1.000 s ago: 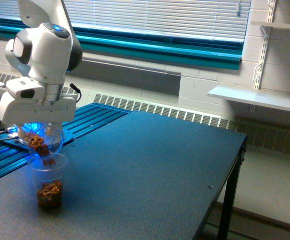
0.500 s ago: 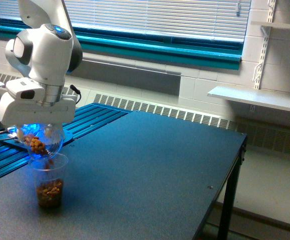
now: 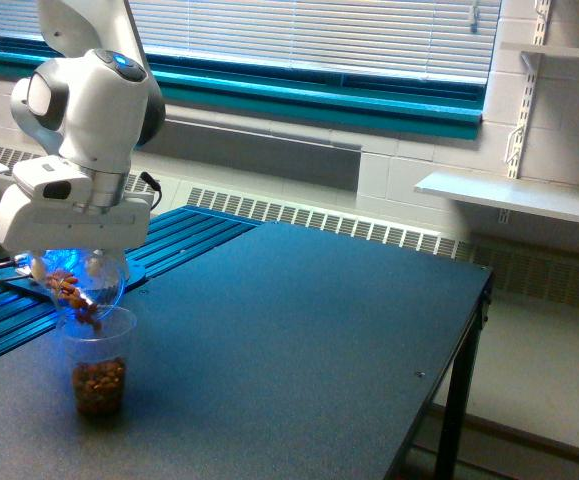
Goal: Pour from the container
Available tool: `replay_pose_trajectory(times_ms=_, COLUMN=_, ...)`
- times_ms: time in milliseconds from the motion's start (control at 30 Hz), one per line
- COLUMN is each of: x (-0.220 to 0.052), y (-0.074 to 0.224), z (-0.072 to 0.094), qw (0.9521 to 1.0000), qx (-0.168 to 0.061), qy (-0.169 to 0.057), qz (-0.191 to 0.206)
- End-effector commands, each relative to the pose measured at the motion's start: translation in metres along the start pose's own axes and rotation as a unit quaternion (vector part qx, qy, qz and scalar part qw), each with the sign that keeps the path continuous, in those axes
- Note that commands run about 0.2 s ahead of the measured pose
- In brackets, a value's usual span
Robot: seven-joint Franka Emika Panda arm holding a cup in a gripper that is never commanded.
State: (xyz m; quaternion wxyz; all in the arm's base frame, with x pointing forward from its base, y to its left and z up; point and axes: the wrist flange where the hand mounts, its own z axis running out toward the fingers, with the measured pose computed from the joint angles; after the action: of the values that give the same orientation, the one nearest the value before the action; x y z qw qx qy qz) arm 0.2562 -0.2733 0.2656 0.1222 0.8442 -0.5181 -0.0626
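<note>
Tool [image 3: 77,262] clamps container [image 3: 87,280] | tilted directly over cup [image 3: 98,362]

Fewer nuts in the container [image 3: 81,285] now.

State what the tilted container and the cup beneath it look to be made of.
Container: clear glass or plastic, glossy; brown pieces show through its rounded wall. Cup: thin, clear plastic by the look, tapered; its brown fill shows through.
</note>
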Motion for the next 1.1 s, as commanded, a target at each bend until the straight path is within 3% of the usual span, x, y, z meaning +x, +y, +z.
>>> replay_pose_trajectory(times_ms=33, x=0.004, y=-0.006, z=-0.004, qw=0.9999, qx=-0.006, qy=0.008, qz=-0.008)
replay_pose_trajectory(times_ms=667, x=0.007, y=-0.014, z=-0.008, qw=0.9994, qx=-0.018, qy=0.013, qz=-0.027)
replay_pose_trajectory(times_ms=1100, x=0.006, y=-0.002, z=0.002, qw=0.9974, qx=-0.055, qy=0.018, qz=-0.042)
